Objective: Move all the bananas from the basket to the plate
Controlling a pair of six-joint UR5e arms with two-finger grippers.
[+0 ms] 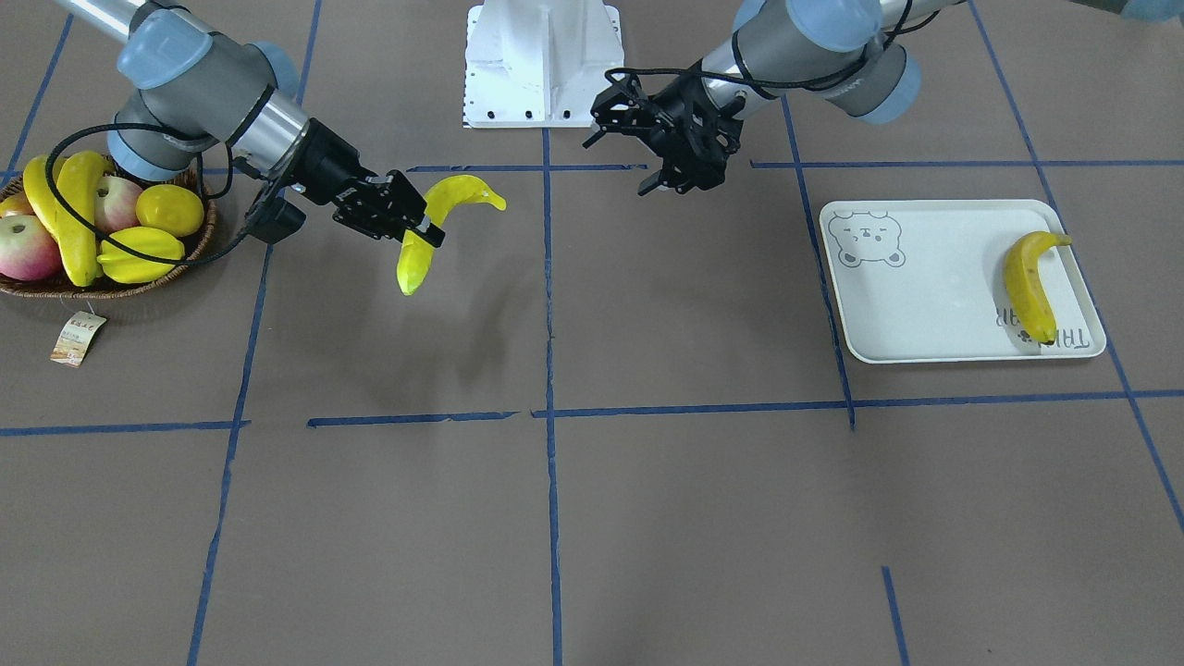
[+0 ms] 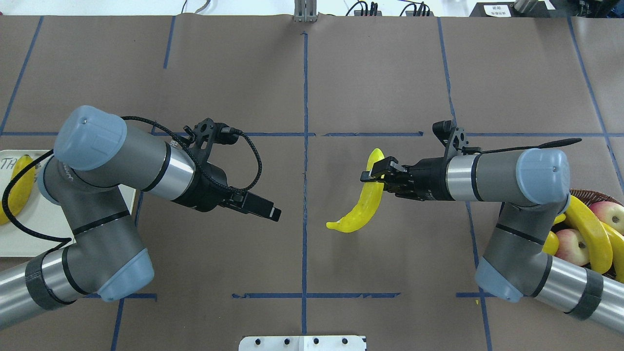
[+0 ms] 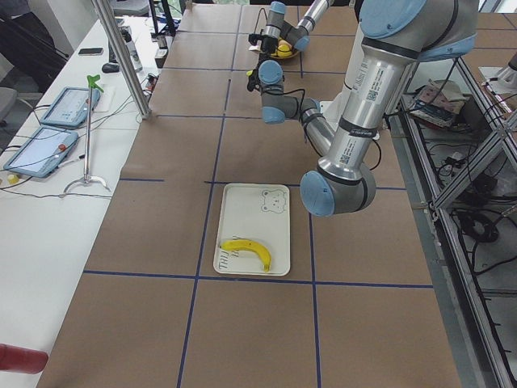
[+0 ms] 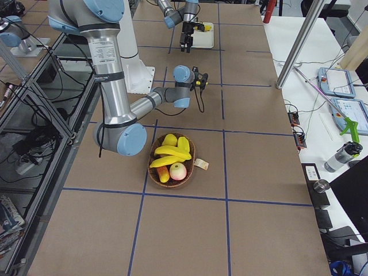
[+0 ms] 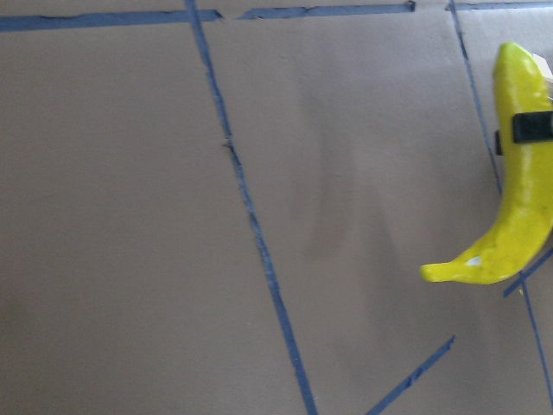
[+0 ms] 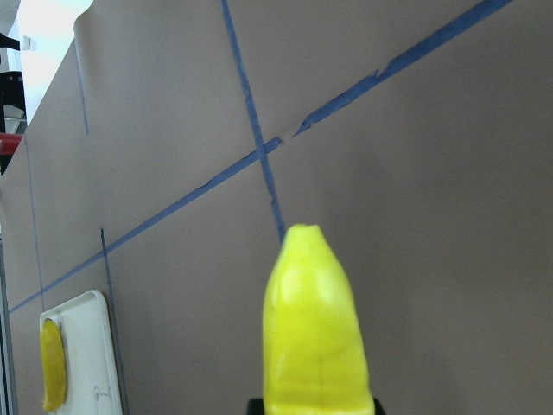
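Note:
My right gripper (image 1: 421, 231) (image 2: 378, 175) is shut on a bright yellow banana (image 1: 444, 215) (image 2: 363, 204) (image 6: 315, 337), held above the table near its middle. That banana also shows at the right edge of the left wrist view (image 5: 518, 216). My left gripper (image 1: 606, 120) (image 2: 273, 212) hangs open and empty, apart from the fruit and pointing toward it. The basket (image 1: 111, 289) (image 2: 585, 193) (image 4: 172, 158) holds two more bananas (image 1: 79, 222) (image 2: 587, 229). One darker banana (image 1: 1029, 287) (image 3: 249, 246) lies on the plate (image 1: 925, 296) (image 2: 29, 234) (image 3: 254, 230).
Apples (image 1: 28, 248), a lemon-like fruit (image 1: 171, 209) and a ridged starfruit (image 1: 139, 255) share the basket. A paper tag (image 1: 78, 338) hangs from it. The white robot base (image 1: 541, 65) stands at the table's edge. Blue tape lines cross the brown tabletop.

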